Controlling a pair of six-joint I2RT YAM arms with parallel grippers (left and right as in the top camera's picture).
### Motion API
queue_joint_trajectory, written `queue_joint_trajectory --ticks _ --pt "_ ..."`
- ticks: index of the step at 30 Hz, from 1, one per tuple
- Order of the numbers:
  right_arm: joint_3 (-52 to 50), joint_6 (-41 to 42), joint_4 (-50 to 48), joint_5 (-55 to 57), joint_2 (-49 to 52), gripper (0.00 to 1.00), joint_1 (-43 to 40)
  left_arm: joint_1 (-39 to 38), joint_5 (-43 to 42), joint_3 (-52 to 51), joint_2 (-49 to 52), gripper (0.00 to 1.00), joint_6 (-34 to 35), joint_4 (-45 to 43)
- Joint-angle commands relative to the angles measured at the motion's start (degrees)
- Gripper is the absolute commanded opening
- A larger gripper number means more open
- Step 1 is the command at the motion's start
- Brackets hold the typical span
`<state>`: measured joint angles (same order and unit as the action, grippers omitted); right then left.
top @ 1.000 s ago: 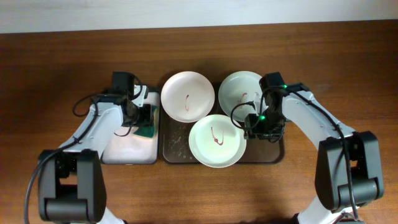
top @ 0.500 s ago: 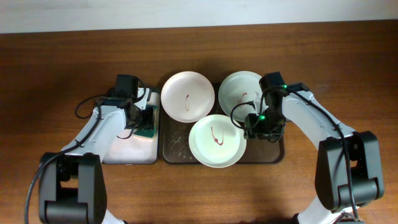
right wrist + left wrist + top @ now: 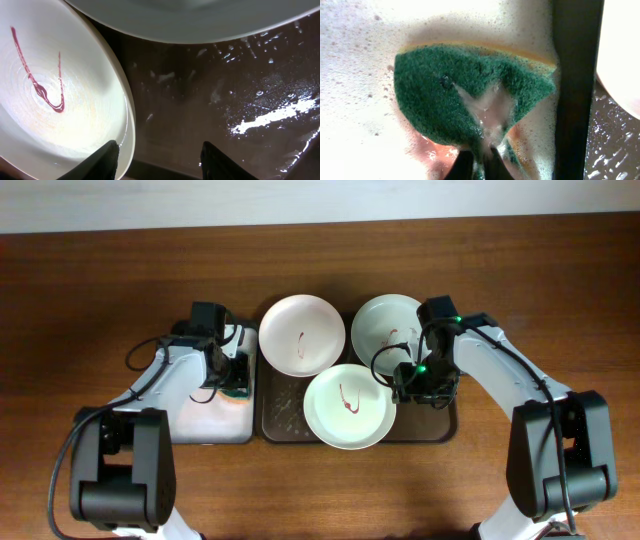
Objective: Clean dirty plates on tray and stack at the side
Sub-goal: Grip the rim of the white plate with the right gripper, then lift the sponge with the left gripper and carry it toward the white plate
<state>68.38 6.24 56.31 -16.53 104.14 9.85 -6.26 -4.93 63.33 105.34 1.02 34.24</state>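
Observation:
Three dirty plates lie on the dark brown tray (image 3: 275, 412), each with a red-brown squiggle: back left (image 3: 296, 334), back right (image 3: 388, 327), front middle (image 3: 348, 406). My left gripper (image 3: 236, 376) is over the small white-lined tray, shut on a soapy green sponge (image 3: 465, 95); its fingertips (image 3: 481, 167) pinch the sponge's near edge. My right gripper (image 3: 159, 160) stands open low over the tray's right part. One finger is above the front plate (image 3: 55, 90) and the other above the wet tray floor (image 3: 215, 95), with the plate's rim between them.
A smaller tray (image 3: 205, 423) with foamy white lining sits left of the brown one. Its dark rim (image 3: 575, 90) runs beside the sponge. The back right plate's edge (image 3: 200, 20) overhangs the right gripper's view. Bare wooden table surrounds both trays.
The left gripper has closed on the green sponge, and its arm lowered slightly. The right arm and the plates have not moved.

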Motion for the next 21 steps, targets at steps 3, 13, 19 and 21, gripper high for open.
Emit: queue_joint_trajectory --ticks 3,13,19,21 --pt "-0.2 0.3 0.2 0.7 -0.5 0.54 0.3 0.0 0.2 1.0 1.2 0.0 -0.2 4.1" --pt "-0.2 0.2 -0.3 0.7 -0.5 0.54 0.3 0.4 8.0 5.0 -13.2 0.0 1.6 4.8" --pt "-0.2 0.2 -0.6 0.7 -0.5 0.54 0.3 0.4 8.9 5.0 -13.8 0.0 7.4 4.8" --pt "-0.2 0.2 -0.9 0.7 -0.5 0.54 0.3 0.4 10.8 5.0 -14.3 0.0 7.9 4.3"
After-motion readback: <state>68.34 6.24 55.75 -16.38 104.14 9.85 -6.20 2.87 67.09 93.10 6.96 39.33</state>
